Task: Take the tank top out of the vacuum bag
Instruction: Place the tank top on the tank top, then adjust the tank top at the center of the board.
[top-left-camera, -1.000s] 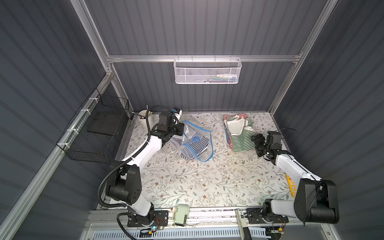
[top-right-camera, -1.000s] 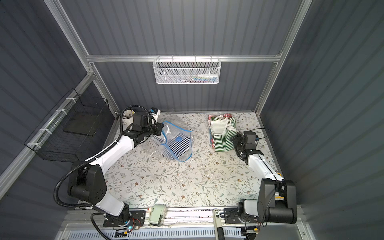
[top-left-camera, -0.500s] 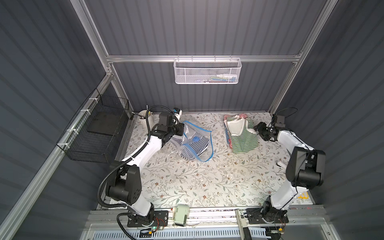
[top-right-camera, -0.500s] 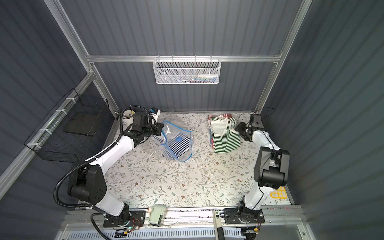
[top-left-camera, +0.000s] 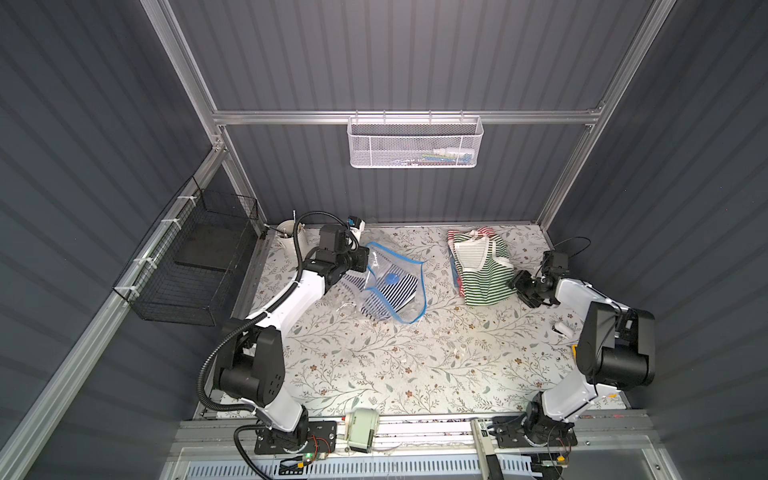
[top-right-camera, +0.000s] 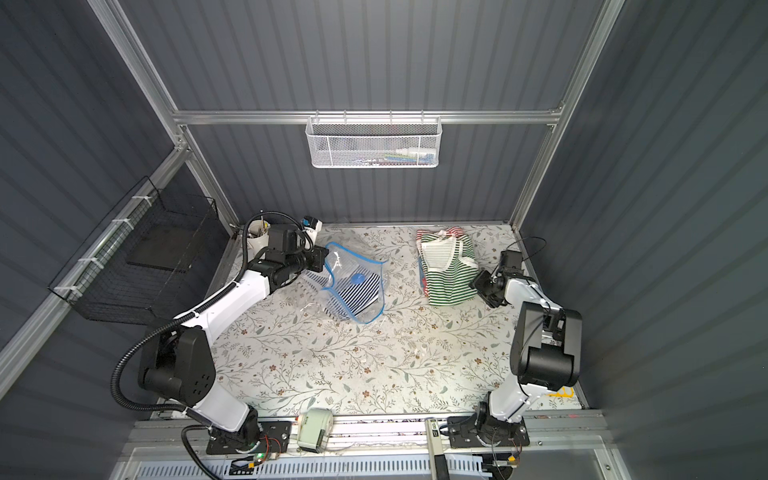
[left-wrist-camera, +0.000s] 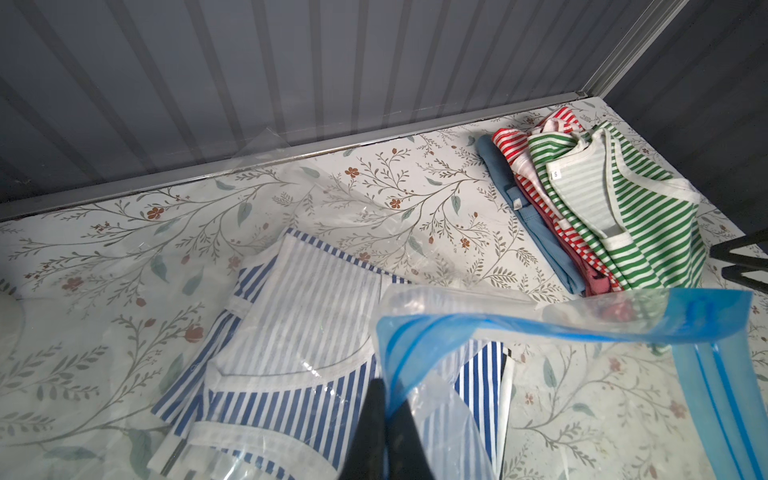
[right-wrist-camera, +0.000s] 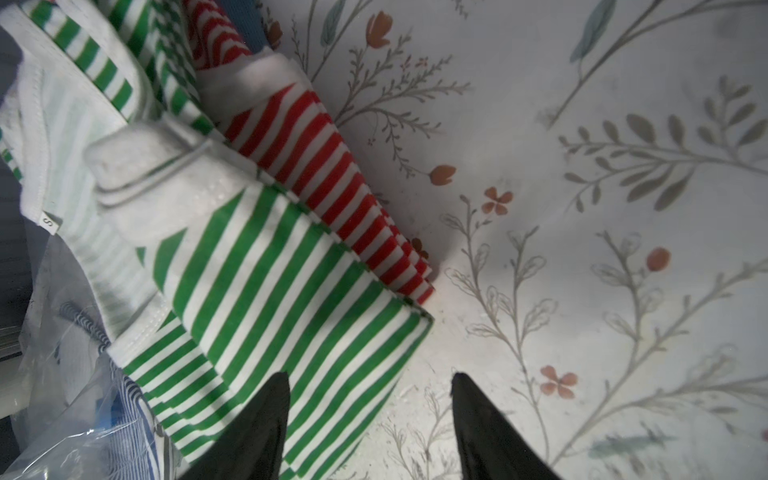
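Being pinched between the fully closed jaws of the left gripper (left-wrist-camera: 388, 395) is the blue zip edge of the vacuum bag (left-wrist-camera: 561, 322). That edge is being held up off the table (top-left-camera: 415, 365), while the rest of the bag is lying crumpled on the far left part of it. The navy-and-white striped tank top (left-wrist-camera: 291, 332) is being seen through the clear plastic, lying flat inside the bag. In both top views it is being partly covered by the round blue valve cap (top-left-camera: 392, 277).

The right gripper (right-wrist-camera: 370, 386) is being held open, jaws well apart, with nothing gripped. It is being held low at the right edge of a folded pile on the far right part of the table. One finger is being shown over the corner of the green striped top (right-wrist-camera: 270, 291), the other over bare table. Whether cloth is being touched cannot be told. The green striped top is lying uppermost on the pile, over a red striped top (right-wrist-camera: 332, 166) and a blue garment (left-wrist-camera: 536, 232). The pile is lying well apart from the bag.
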